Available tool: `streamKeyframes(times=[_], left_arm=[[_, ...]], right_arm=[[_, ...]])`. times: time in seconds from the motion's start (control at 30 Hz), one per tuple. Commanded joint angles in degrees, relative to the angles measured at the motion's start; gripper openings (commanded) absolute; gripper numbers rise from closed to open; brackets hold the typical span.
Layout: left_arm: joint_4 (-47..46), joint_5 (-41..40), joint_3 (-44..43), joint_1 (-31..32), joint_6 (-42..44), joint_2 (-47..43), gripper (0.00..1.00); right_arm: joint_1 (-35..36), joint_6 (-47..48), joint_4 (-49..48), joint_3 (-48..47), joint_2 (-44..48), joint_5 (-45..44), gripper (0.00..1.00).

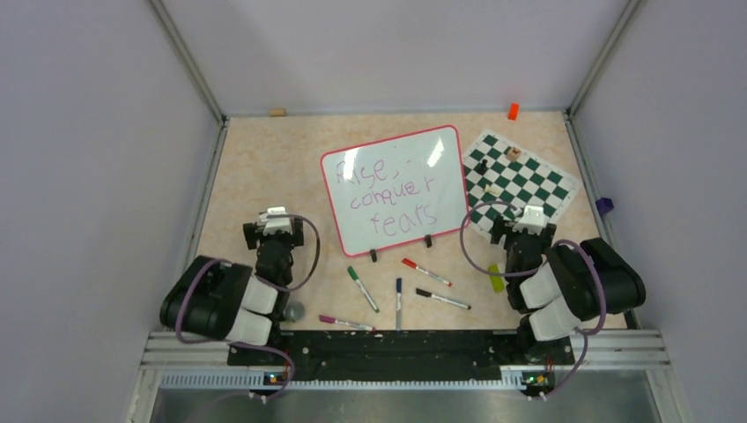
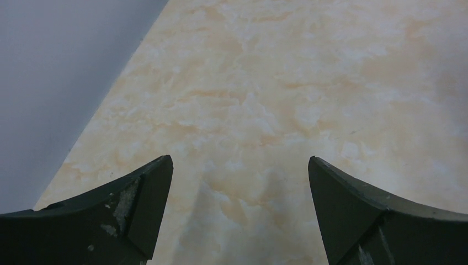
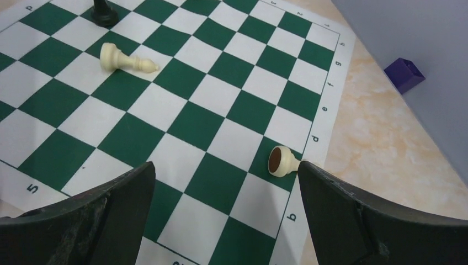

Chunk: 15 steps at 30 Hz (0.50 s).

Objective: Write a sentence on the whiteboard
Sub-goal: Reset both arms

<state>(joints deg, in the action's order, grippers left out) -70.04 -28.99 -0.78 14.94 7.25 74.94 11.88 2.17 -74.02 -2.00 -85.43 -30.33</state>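
The whiteboard point(image 1: 396, 189), white with a red-pink rim and two small black feet, stands tilted at the table's middle. The sentence point(image 1: 388, 196) is on it in purple, three lines reading roughly "Rise, conquer fears". My left gripper point(image 1: 278, 217) is to the board's left, open over bare marbled tabletop point(image 2: 265, 99) with nothing between its fingers point(image 2: 138, 204). My right gripper point(image 1: 531, 216) is to the board's right, open above the chess mat's near edge, empty; a fallen cream chess piece point(image 3: 282, 161) lies just beyond its right fingertip.
Several markers lie in front of the board: green point(image 1: 362, 288), red point(image 1: 426, 272), blue point(image 1: 398, 302), black point(image 1: 443, 300), and purple point(image 1: 345, 322), with a yellow-green block point(image 1: 496, 278) by the right arm. The green-and-white chess mat point(image 1: 520, 181) holds a toppled cream pawn point(image 3: 127, 59) and a black piece point(image 3: 104, 14). A purple block point(image 3: 404, 75) sits by the right wall.
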Motion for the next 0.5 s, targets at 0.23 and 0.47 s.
streamKeyframes(times=[0.23,0.47], left_arm=[[5.5,5.8,-14.4,-11.1,-8.7,8.9,0.99],[8.8,8.0,-16.1,-12.7,-10.4,8.7,0.99]], right_arm=[[-0.9,2.9,-14.7,-1.2,-0.9,5.3,0.99],[-6.1,-3.4,2.8,-8.1,1.7,10.1,0.99]])
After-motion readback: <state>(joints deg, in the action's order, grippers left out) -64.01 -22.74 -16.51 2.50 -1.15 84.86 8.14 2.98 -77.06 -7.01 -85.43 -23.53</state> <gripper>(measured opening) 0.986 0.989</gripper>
